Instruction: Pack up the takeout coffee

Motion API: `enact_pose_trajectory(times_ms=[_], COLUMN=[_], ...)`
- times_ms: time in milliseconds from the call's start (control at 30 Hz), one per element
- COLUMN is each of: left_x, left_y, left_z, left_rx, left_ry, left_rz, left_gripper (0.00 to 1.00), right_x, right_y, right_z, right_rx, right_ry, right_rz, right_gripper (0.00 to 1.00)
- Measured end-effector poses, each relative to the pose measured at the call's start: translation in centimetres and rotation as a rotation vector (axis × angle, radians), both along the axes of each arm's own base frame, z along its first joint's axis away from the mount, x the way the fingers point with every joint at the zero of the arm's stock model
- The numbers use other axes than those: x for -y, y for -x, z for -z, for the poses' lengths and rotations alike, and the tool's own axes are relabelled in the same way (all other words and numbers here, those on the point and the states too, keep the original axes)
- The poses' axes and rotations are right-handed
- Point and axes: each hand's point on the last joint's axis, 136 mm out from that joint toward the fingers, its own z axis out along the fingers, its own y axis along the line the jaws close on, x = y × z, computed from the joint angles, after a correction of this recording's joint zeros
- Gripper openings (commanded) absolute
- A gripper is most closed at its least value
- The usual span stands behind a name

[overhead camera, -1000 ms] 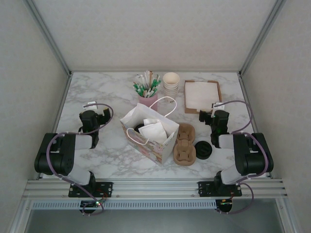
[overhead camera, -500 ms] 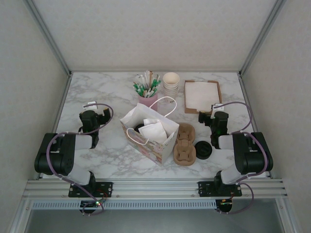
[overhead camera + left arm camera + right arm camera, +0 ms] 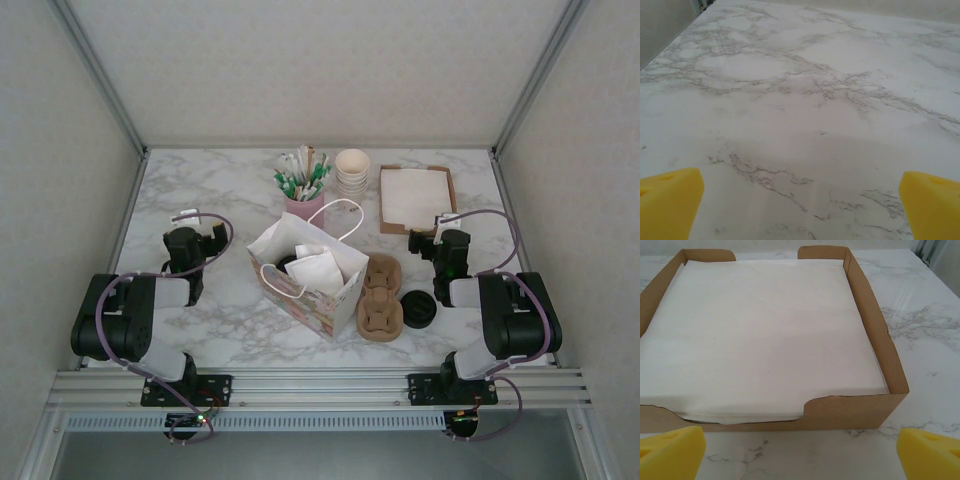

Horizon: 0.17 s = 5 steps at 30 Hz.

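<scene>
Right arm: the wrist swung slightly leftward in the top view, which brought the right gripper [image 3: 432, 240] a little nearer the front edge of the cardboard napkin tray [image 3: 850, 414]. Its purple cable [image 3: 478, 211] loop sank very slightly and kept about the same width. The whole shift fell within the first half-second.

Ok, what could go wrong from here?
The paper bag stands unsupported; a nudge could tip it. The dark lid-like shape inside it is half hidden by a napkin, so whether it sits upright is unclear. The loose black lid lies close to the right arm.
</scene>
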Motion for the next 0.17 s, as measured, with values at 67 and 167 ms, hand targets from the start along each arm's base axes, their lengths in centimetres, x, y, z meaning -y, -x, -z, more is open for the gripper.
enact_pose_trajectory(times_ms=[67,167], left_x=[0.0,-0.01], left_y=[0.0,0.0], left_z=[0.0,0.0], left_rx=[0.0,0.0], left_ry=[0.0,0.001], left_rz=[0.0,0.001], left_gripper=[1.0,1.0], right_x=[0.0,0.0], right_y=[0.0,0.0], right_z=[0.0,0.0], right_rx=[0.0,0.0], right_ry=[0.0,0.0], right_rz=[0.0,0.0], right_gripper=[0.99,0.99])
